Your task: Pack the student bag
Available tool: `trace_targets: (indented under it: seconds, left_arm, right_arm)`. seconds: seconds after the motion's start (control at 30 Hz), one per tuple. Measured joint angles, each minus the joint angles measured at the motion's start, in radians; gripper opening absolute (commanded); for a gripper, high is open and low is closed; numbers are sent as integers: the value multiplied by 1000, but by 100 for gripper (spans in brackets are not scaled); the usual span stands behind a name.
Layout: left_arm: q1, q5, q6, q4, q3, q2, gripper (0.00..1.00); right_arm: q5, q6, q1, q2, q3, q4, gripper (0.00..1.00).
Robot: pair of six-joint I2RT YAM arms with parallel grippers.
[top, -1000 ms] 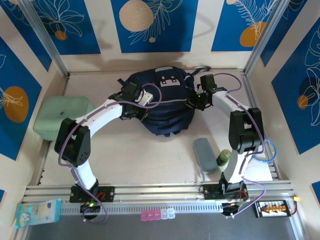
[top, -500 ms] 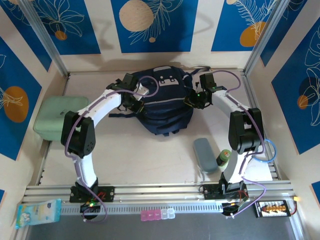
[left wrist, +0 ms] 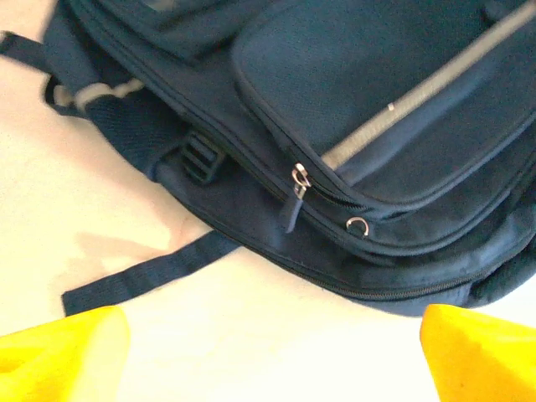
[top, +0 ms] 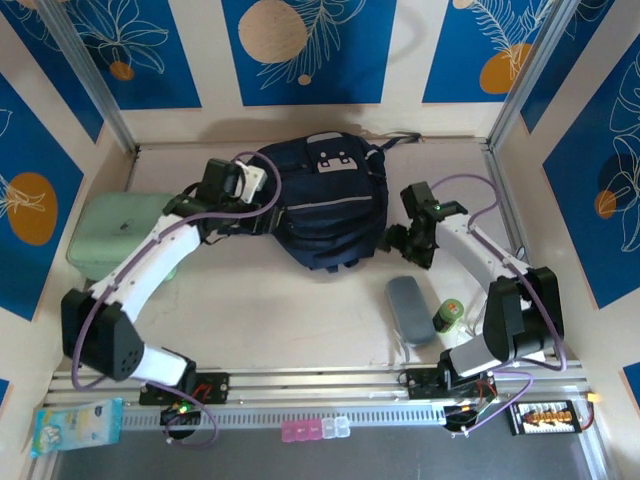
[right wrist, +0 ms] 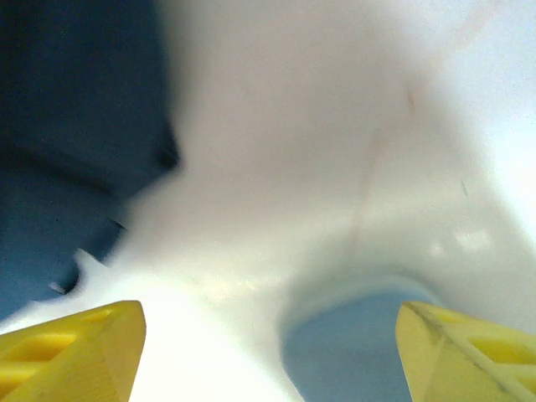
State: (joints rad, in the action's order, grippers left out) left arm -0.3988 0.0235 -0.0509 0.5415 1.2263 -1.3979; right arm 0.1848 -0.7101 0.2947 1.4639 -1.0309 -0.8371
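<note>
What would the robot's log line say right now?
left gripper: open, empty | right gripper: open, empty | student bag: lying on table

Pale tabletop enclosed by cream walls bearing blue leaf-print panels; aluminium posts at rear corners; even, soft lighting.

Left wrist view: the student bag is running off the top and right edges. The yellow fingertips of the left gripper are getting cropped at the bottom corners.

Right wrist view is blurring everything. The bag is reading as a dark smear at left, the grey-blue pouch is getting cut by the bottom edge, and the right gripper is showing cropped tips too.

From above, the left arm is covering part of the mint-green case at the left edge of the table — the white tag patches on the bag are coming out too small to read.
</note>
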Motion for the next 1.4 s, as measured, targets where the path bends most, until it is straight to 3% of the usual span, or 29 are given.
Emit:
trace_targets:
  seconds: [0.2, 0.33, 0.5, 0.73, 0.93, 1.03, 1.4]
  left_arm:
    - [24, -50, -69, -94, -64, 62, 100]
    - [27, -47, -84, -130, -83, 62, 100]
    - [27, -24, -95, -165, -87, 62, 100]
    - [28, 8, -107, -188, -90, 62, 100]
    - [27, 74, -105, -183, -88, 62, 100]
    - [27, 101, -98, -166, -69, 62, 100]
    - [4, 180, -26, -129, 84, -65, 97]
  right_arm:
    - [9, -141, 113, -64, 129, -68, 78]
    - [-35, -190, 119, -63, 198, -26, 77]
    - [-59, -196, 90, 6, 164, 24, 77]
    - [-54, -136, -35, 127, 0, 196, 74]
    - [27, 3, -52, 140, -134, 90, 86]
    - [79, 56, -50, 121, -135, 34, 99]
    - [77, 134, -43, 227, -72, 11, 100]
